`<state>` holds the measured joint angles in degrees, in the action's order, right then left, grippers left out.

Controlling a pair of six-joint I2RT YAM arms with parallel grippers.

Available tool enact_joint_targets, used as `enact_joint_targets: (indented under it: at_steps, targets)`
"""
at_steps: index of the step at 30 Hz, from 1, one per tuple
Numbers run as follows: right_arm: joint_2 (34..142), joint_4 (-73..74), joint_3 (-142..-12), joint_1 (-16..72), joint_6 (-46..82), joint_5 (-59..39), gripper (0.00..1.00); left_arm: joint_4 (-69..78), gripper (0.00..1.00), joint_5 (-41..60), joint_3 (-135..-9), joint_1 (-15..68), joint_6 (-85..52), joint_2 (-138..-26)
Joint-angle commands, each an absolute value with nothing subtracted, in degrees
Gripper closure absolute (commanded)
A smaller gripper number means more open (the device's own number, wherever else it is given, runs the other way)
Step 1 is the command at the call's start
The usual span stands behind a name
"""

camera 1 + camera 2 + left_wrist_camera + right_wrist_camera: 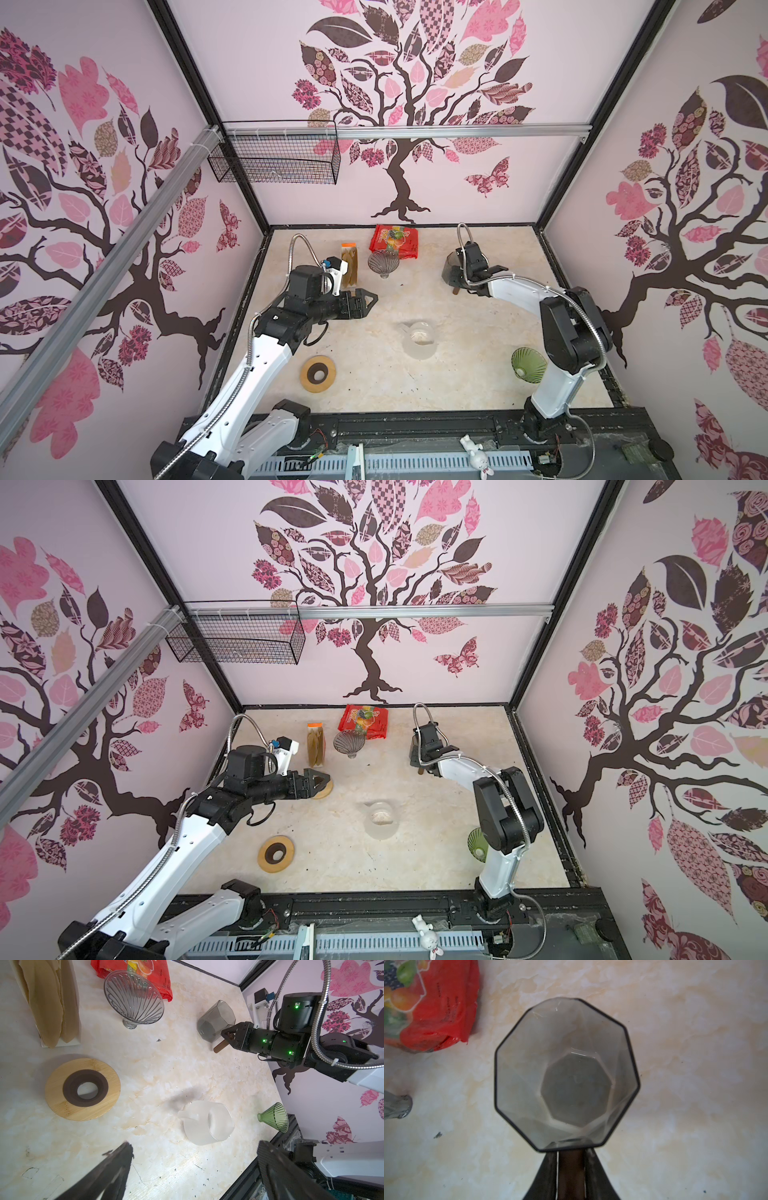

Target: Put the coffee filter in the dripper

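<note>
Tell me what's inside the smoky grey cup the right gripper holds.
Nothing: the right wrist view looks straight into the smoky cup to its bare faceted bottom. The right gripper clamps its brown handle, hiding the handle's sides.

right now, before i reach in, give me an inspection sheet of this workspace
surface: marble-look tabletop, a few dark specks, no spill seen
job's things: paper filters upright in their holder; clear glass dripper beside them, empty; green dripper by the right arm's base
clutter: red snack bag; frosted jug; wooden ring
grippers: left end effector open, holding nothing, above the table; right end effector shut on the wooden handle of the smoky jug
cables: metal conduit arches over each wrist, no snag seen
surroundings: wire basket on the back rail; tree-patterned walls
</note>
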<state>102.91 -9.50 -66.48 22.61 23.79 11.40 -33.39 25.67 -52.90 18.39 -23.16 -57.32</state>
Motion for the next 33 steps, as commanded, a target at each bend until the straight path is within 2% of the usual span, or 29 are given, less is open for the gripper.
enact_joint_targets:
  at_steps: [1, 8, 20, 33]
  targets:
    - [101.10, -10.80, -66.98, 25.67, 22.73, 13.80, 1.00, -32.60, 0.03, 24.82, -51.55, 18.01, -23.38, -56.60]
    - [98.30, -10.29, -62.51, 31.10, 23.35, 14.16, 1.00, -32.73, 0.03, 23.95, -51.43, 17.67, -23.77, -56.70]
    - [94.35, -8.89, -56.01, 32.22, 23.03, 14.10, 1.00, -32.32, 0.03, 24.35, -51.18, 17.31, -24.55, -56.78]
    - [93.19, -7.49, -54.90, 32.23, 23.12, 13.10, 0.84, -32.34, 0.03, 23.93, -50.94, 17.31, -25.04, -56.59]
